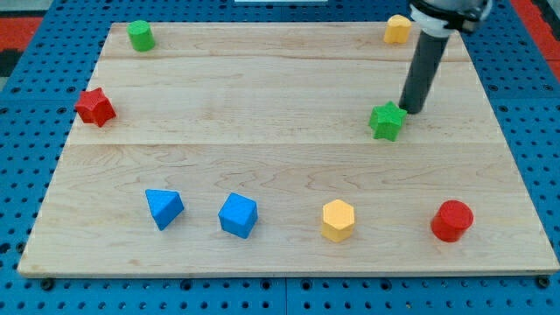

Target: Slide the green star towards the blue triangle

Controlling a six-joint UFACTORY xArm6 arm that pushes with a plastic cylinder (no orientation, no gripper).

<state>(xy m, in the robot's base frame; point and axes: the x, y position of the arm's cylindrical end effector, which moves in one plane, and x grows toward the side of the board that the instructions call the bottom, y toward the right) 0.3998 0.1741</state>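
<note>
The green star (387,121) lies on the wooden board (280,96) at the view's right of centre. My tip (411,110) stands just to the star's upper right, close to it or touching it. The blue triangle (164,208) lies far off at the view's lower left.
A blue cube (237,215), a yellow hexagon (338,220) and a red cylinder (451,220) lie along the view's bottom. A red star (94,107) is at the left, a green cylinder (139,36) at the top left, a yellow block (397,29) at the top right.
</note>
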